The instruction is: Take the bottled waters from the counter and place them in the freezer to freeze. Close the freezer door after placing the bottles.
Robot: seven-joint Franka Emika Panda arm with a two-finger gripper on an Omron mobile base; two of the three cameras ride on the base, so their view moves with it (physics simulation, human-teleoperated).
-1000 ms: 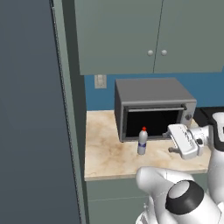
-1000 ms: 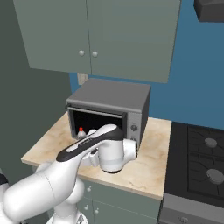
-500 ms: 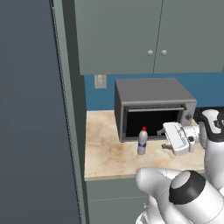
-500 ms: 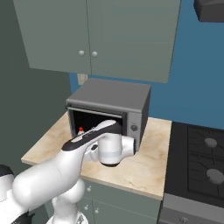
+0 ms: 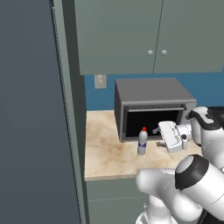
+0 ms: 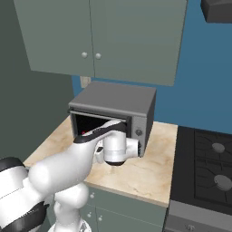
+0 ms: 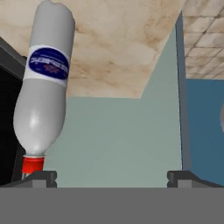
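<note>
At far left a tall flat dark grey freezer door (image 5: 26, 109) filled the side of the room, smooth and matte, with a narrow grey-green panel along its right edge. Right of it ran the counter (image 5: 103, 148), a beige marbled stone-look top with brownish veining, over plain grey-green base cabinets (image 6: 131, 206). Behind it the wall was flat blue, carrying a small pale outlet plate (image 5: 100, 81). Above hung grey-green wall cabinets (image 5: 131, 35) with two small round knobs close together.

On the counter, toward the back, stood a boxy grey oven (image 5: 151, 107), slab-sided, its front cavity black. Just in front of its left half stood one bottled water (image 5: 142, 141): upright, small, clear-grey plastic, rounded shoulders, pale label with a dark blue oval, red cap. It rested on the stone, near the oven face; whether they touched could not be told.

Right of the bottle, the white gripper (image 5: 155, 130) was level with it and near, not touching. In the hand view the bottle appeared inverted at left, the two dark fingertips (image 7: 39, 177) set wide apart, nothing between them.

At far right a black cooktop (image 6: 206, 165) adjoined the counter, with round grey burners.
</note>
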